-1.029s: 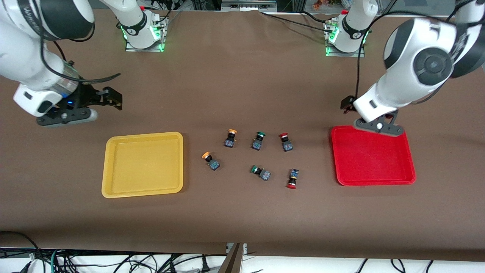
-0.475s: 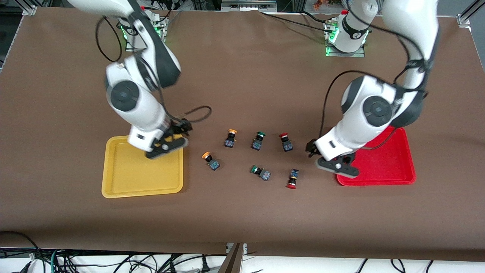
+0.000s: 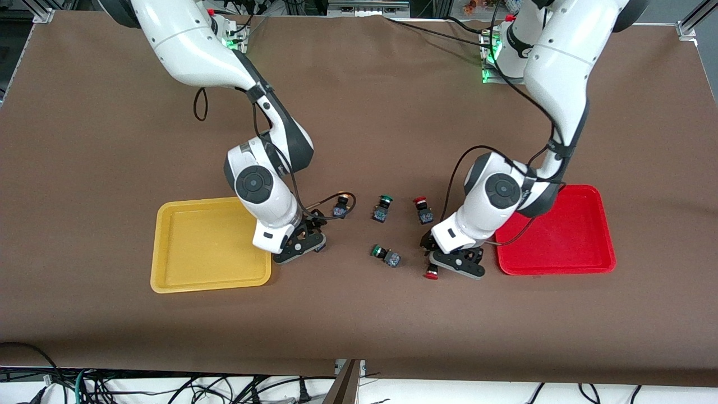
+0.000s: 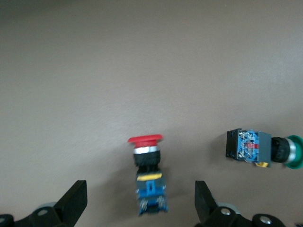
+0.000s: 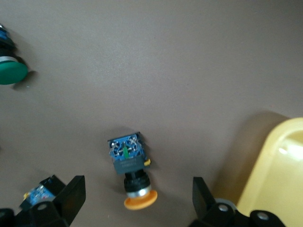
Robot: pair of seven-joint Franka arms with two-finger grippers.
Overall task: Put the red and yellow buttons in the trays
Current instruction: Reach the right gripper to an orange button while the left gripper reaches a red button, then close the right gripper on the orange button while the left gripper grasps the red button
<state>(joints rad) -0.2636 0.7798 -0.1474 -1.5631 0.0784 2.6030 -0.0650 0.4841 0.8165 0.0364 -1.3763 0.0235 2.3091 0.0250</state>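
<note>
My right gripper [image 3: 302,240] is open, low over the table beside the yellow tray [image 3: 207,247]. In the right wrist view a yellow-capped button [image 5: 129,165] lies on its side between my open right gripper's [image 5: 137,195] fingers; the front view hides it. My left gripper [image 3: 449,260] is open, low beside the red tray [image 3: 561,235]. A red-capped button [image 4: 147,177] lies between my open left gripper's [image 4: 140,201] fingers; its cap [image 3: 431,274] shows in front. A second yellow button [image 3: 340,205] and a second red button [image 3: 423,210] lie farther from the front camera.
Two green-capped buttons lie between the grippers, one [image 3: 382,207] in the farther row and one [image 3: 386,255] nearer the camera, also seen from the left wrist [image 4: 262,147]. The yellow tray's corner [image 5: 279,170] is close beside my right gripper.
Both arms have swung in from the table's ends and come down. The right gripper went across the yellow tray to the yellow button; the left went from the red tray to the red button.
</note>
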